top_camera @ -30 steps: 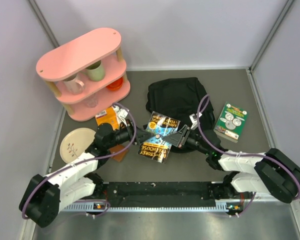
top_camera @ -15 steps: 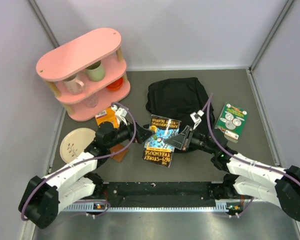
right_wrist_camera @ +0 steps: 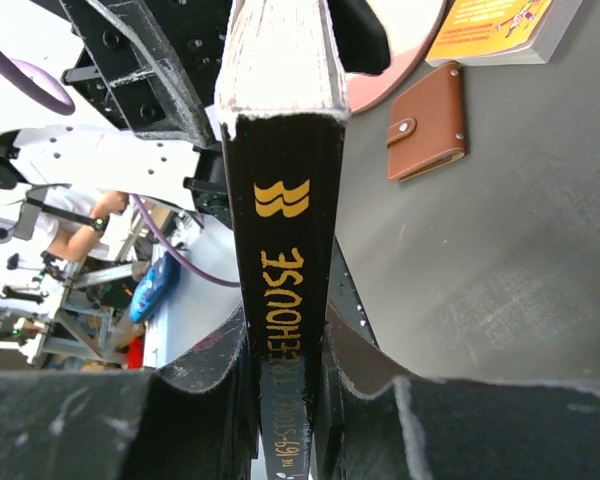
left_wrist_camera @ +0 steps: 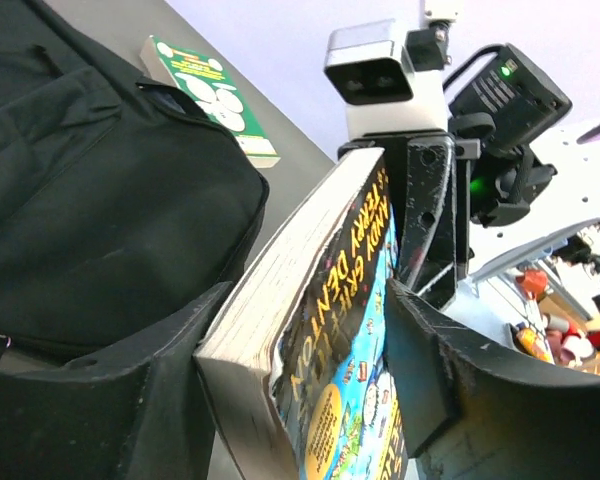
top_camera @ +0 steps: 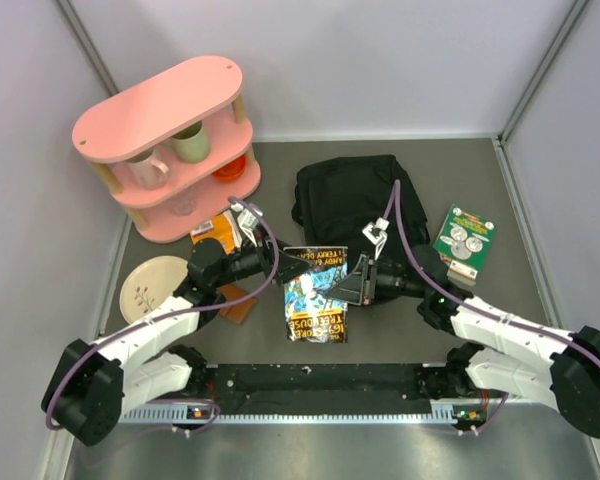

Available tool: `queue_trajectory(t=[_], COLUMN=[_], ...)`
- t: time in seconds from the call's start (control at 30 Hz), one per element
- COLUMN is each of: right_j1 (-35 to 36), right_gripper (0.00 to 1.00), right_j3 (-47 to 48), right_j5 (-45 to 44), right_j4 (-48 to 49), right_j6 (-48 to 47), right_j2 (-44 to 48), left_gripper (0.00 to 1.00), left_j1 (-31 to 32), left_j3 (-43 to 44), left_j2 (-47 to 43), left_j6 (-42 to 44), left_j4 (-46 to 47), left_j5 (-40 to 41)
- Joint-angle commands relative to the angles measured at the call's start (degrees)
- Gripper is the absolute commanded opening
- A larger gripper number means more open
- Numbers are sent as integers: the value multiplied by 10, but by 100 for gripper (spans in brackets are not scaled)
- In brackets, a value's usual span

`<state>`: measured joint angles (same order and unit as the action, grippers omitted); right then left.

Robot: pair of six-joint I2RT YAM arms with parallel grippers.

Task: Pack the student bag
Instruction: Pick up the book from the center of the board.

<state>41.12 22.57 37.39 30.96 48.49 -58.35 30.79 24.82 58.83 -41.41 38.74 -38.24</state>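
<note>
**A:** What have the right jaws got?

**B:** They are clamped narrow on the black spine of a thick paperback book [right_wrist_camera: 285, 200] with yellow lettering and a bright blue-and-yellow cover. They grip it from both covers.

**A:** And the left jaws?

**B:** They are set wide, astride the book's page-edge side near a corner. In the left wrist view the pale pages lie against one side and the cover sits close to the other. I can't tell whether they actually press on it.

**A:** Where does that put the book?

**B:** In the middle of the overhead frame, between the two arms, with its cover tilted up toward the camera.

**A:** And the student bag?

**B:** The large black soft fabric backpack [top_camera: 345, 195] lies slumped on the grey table [top_camera: 400, 330] in the upper middle of the frame, just beyond the book and both sets of jaws. I can't tell whether the book touches it.

**A:** What lies further out?

**B:** Right of the bag, a green book with white dials on its cover [top_camera: 463, 243] lies flat. Left of centre, beside the left arm [top_camera: 150, 335], is a brown leather wallet with a snap [right_wrist_camera: 427, 122]. Above that is an orange book [top_camera: 213, 232]. A round cream plate [top_camera: 152, 285] lies nearer the left edge. At upper left, a pink oval two-tier shelf [top_camera: 160, 115] holds a green mug [top_camera: 192, 143] and a pale pink mug [top_camera: 145, 168].
</note>
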Motion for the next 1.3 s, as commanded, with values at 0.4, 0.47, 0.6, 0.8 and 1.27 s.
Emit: queue_trajectory(t=[0.4, 0.47, 0.6, 0.8, 1.27], right_j1=[-40, -40, -41, -39, -25], right_gripper=[21, 48, 89, 96, 98], right_j3=[96, 94, 36, -111, -133], right_j5=[-92, -137, -268, -252, -261], right_j4=[-183, -212, -214, -37, 108], right_j6=[-117, -113, -39, 100, 125], right_j2=[18, 33, 76, 123, 107], left_gripper=[0, 0, 0, 0, 0], left_j1=[1, 1, 0, -2, 2], left_j3=[1, 1, -7, -20, -59], left_j2=[-15, -31, -61, -70, 51], left_j6=[18, 22, -25, -113, -267], left_j4=[-7, -27, -44, 19, 239], left_j5=[-11, 34, 210, 301, 315])
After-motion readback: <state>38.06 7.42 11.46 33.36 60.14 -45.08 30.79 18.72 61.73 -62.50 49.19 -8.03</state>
